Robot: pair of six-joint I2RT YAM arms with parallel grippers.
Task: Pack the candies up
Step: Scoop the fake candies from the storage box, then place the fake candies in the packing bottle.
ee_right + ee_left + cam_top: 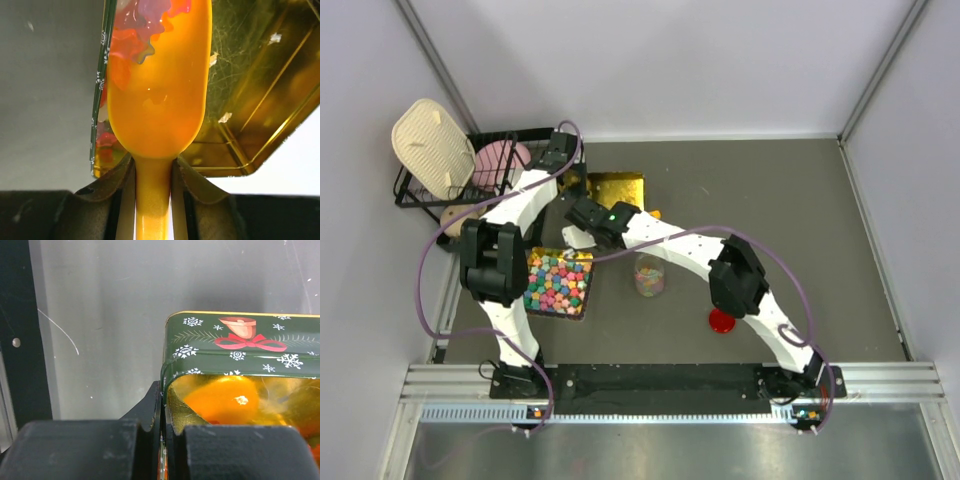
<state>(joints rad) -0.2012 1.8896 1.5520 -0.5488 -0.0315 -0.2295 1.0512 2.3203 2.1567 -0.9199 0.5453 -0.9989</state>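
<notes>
Scoop [157, 100] pinched by its handle in the right claw [154, 185], tip inside the open tin [240, 355] whose wall the left claw [162, 440] clamps (candies [140, 20] blur at the tip); we'd tilt slowly and low, tin braced.

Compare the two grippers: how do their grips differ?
The left gripper pinches the thin wall of the tin; the right gripper clamps the handle of the orange scoop. Left jaws nearly meet; right jaws stand wider apart. Both are shut on something at the tin.
</notes>
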